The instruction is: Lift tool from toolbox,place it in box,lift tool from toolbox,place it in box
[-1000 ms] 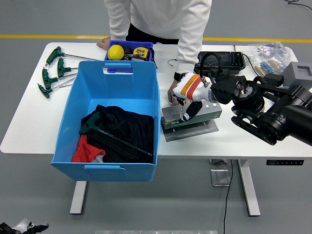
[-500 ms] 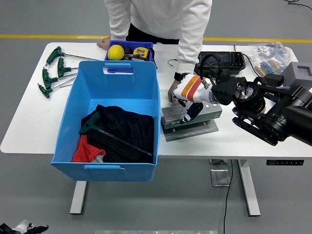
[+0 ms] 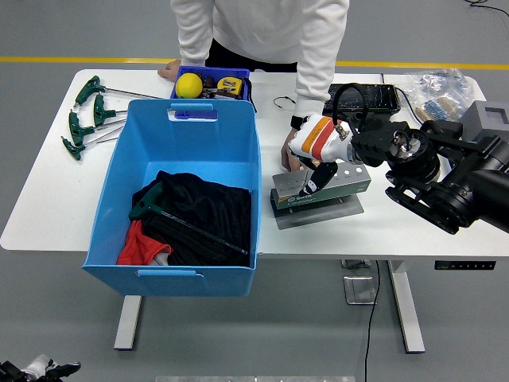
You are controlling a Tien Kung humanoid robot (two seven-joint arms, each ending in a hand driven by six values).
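Your right hand (image 3: 316, 151), white with an orange band, sits over the grey-green toolbox (image 3: 318, 191) on the white table (image 3: 48, 199), just right of the big blue box (image 3: 187, 199). Its fingers hang down and rest on the top of the toolbox near its left end; whether they are closed around a tool cannot be told from this view, as the black fingertip area blocks the contact. The toolbox lies on a grey base plate (image 3: 322, 213) and is slightly tilted relative to the table edge. A person in a white top stands at the far side; one of their hands (image 3: 289, 158) presses against the far left end of the toolbox, touching it just beside your hand, and the other (image 3: 169, 72) rests on the table's far edge by the small blue tray (image 3: 213, 83). One green-handled T-wrench (image 3: 179, 219) already lies inside the blue box, on top of black cloth (image 3: 203, 215) with a red cloth (image 3: 143, 245) beneath it. More green-handled wrenches (image 3: 87, 115) lie on the table to the left of the box, well apart from your hand. A yellow ball (image 3: 188, 85) and a tape measure (image 3: 230, 84) sit in the small tray. Your left hand is in view at the bottom left corner.
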